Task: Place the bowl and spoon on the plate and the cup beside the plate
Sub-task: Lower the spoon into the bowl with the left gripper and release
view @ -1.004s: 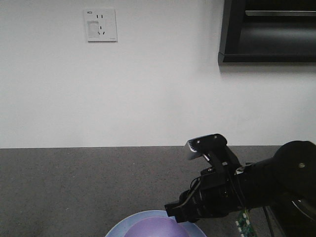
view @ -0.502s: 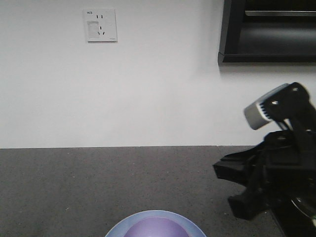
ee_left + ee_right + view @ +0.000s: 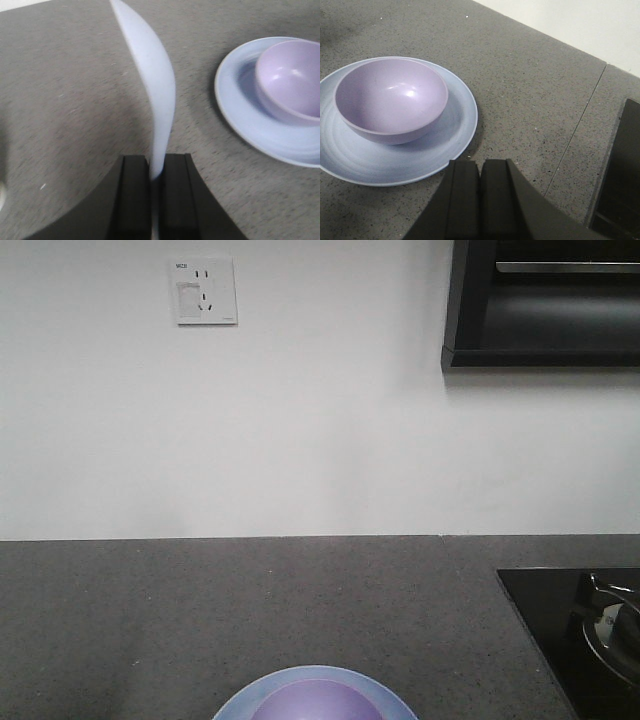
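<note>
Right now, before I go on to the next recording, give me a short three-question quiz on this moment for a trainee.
1. True or false: the bowl sits on the plate.
2. What does the left hand hold? A the bowl, B the spoon, C nothing.
3. One word: is the right hand open or shut?

Key: 1 true. 2 B, pinched by its handle. 3 shut, with nothing between its fingers.
</note>
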